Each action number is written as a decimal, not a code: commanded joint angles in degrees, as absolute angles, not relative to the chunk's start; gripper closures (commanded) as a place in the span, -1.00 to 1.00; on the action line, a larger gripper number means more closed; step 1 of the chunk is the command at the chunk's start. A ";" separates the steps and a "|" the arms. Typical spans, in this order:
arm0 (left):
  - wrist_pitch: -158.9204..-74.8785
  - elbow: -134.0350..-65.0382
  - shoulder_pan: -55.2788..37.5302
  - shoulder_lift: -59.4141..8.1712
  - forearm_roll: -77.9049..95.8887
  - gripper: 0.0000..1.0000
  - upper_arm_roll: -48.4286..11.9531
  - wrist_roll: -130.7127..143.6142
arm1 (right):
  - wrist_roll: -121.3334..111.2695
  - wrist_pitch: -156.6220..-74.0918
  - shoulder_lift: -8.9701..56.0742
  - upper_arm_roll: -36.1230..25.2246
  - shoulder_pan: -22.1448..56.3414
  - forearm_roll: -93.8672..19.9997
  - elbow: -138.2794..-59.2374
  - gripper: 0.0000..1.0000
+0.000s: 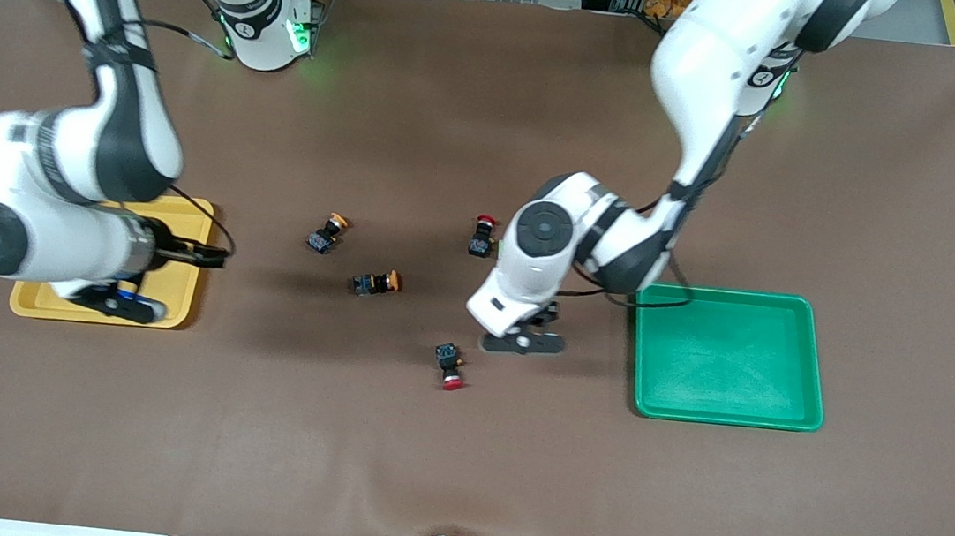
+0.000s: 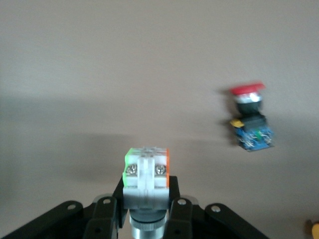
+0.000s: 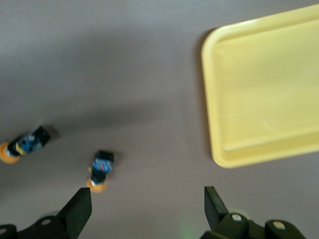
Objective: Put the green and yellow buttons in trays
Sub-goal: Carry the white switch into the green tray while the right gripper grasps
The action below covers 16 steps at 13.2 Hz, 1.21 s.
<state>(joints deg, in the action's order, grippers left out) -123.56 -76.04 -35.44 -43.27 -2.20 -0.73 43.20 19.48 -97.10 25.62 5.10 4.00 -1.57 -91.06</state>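
Two yellow-capped buttons lie loose near the middle of the table in the front view, one [image 1: 328, 233] nearer the robots' edge and the other [image 1: 377, 282] nearer the camera edge, with a red-capped switch [image 1: 483, 235] beside the left arm and another red-capped switch [image 1: 450, 365] nearer the camera edge. The yellow tray [image 1: 197, 221] sits toward the right arm's end of the table and the green tray [image 1: 730, 357] toward the left arm's end, the green one bare as far as it shows. The left tool [image 1: 523, 339] hangs low over the table between the red-capped switch and the green tray; the right tool [image 1: 119, 301] is over the yellow tray. In the left wrist view the left tool [image 2: 149, 209] is clenched on a pale grey-white button [image 2: 146, 178], its fingers [image 2: 105, 215] pinching the flat sides of the body near the metal collar, the screw-terminal end pointing away; a red-capped switch [image 2: 250, 117] lies on the table well apart. These switches look small, light and rigid, hard plastic that should not crush, though the round caps would likely roll or slip, so the squared body seems the better hold. In the right wrist view the right tool [image 3: 149, 211] is released, fingers [image 3: 79, 209] spread wide and holding nothing, with the yellow tray [image 3: 219, 99] empty in the part shown and two yellow-capped buttons [image 3: 99, 169] [image 3: 25, 143] lying on the table.
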 commanded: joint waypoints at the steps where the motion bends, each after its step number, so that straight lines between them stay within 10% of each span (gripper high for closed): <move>1: -118.66 -84.69 -29.12 -34.04 -6.13 1.00 -1.14 39.14 | 22.14 -102.48 24.43 5.10 6.58 -2.55 -97.64 -1.00; 8: -128.80 -107.03 -12.23 -28.47 -12.37 1.00 -1.58 29.00 | 32.87 -109.74 30.41 5.10 12.83 -3.96 -102.37 -1.00; 13: -135.25 -108.37 -4.32 -30.84 -15.29 1.00 -1.85 23.47 | 33.05 -119.25 30.41 5.18 12.83 -4.13 -110.28 -1.00; 14: -135.79 -108.46 -3.70 -31.11 -15.29 0.81 -1.85 23.47 | 33.05 -120.57 30.41 5.19 12.83 -4.65 -111.52 -1.00; 15: -136.05 -108.46 -3.26 -31.81 -15.29 0.18 -1.85 23.47 | 33.05 -120.67 30.50 5.19 12.92 -7.18 -111.71 -1.00; 16: -136.05 -108.46 -2.99 -31.82 -15.29 -0.94 -1.85 23.47 | 33.05 -120.76 30.67 5.19 13.44 -10.08 -111.80 -1.00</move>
